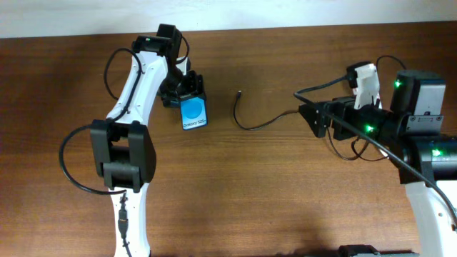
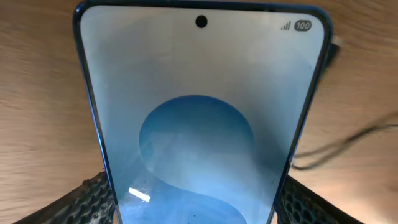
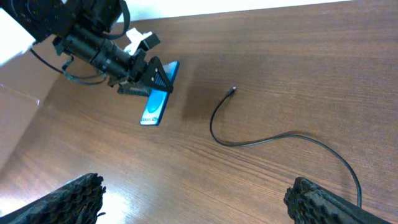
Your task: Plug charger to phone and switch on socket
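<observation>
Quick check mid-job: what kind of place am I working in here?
Probably a robot test bench, lab or office: a wooden table, a left arm and right arm at it, just a phone and cable as props.

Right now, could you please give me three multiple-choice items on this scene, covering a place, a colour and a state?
1. Where lies the plug of the charger? A in a cup; B on the bare table; C in a drawer.
2. What colour is the screen of the phone? A red; B blue; C green.
3. How is the right gripper? A open, empty; B shut on a cup; C shut on a pen.
B, the plug rests on wood; B, the screen glows blue; A, its jaws stand apart around nothing.
</observation>
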Robot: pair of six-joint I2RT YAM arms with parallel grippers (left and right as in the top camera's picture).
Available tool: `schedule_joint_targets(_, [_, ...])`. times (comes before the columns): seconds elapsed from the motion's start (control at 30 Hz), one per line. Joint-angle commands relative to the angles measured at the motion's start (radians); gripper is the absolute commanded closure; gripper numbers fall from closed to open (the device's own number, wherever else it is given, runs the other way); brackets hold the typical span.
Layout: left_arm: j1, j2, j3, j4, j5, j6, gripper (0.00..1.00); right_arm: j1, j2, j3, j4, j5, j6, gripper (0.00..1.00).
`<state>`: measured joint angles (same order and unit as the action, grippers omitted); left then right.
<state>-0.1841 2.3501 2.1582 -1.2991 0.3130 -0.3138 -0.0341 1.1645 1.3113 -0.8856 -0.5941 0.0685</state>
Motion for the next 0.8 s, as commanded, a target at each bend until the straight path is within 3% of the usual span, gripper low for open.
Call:
schedule_joint_targets(0.0, [0.003, -0.009, 0.037, -0.004, 0.211, -0.153, 1.0, -0.006, 0.004, 0.017, 0.011, -0.013, 0.078, 0.01])
schedule_joint_targets(0.13, [0.011, -0.009, 0.037, -0.001, 0.531, -0.203, 1.0, -0.006, 0.04, 0.016, 0.031, 0.03, 0.28, 0.01])
schedule_joint_targets(0.2, [0.011, -0.009, 0.037, -0.001, 0.611, -0.246, 1.0, -0.006, 0.077, 0.016, 0.026, 0.029, 0.289, 0.0])
schedule_joint_targets(0.27, [0.011, -0.009, 0.037, -0.005, 0.662, -0.331, 1.0, -0.006, 0.118, 0.016, 0.003, 0.03, 0.288, 0.06])
schedule_joint_targets(0.43, [0.011, -0.009, 0.037, -0.034, 0.968, -0.335, 1.0, -0.006, 0.167, 0.016, 0.004, 0.064, 0.288, 0.08])
schedule_joint_targets(0.57, [0.011, -0.009, 0.037, -0.072, 1.008, -0.488, 1.0, -0.006, 0.169, 0.016, 0.003, 0.087, 0.288, 0.08])
schedule_joint_targets(0.7, [0.011, -0.009, 0.037, -0.072, 1.013, -0.763, 1.0, -0.006, 0.169, 0.016, 0.003, 0.087, 0.288, 0.08])
schedule_joint_targets(0.77, [0.011, -0.009, 0.037, -0.072, 1.09, -0.821, 1.0, -0.006, 0.169, 0.016, 0.002, 0.087, 0.288, 0.08])
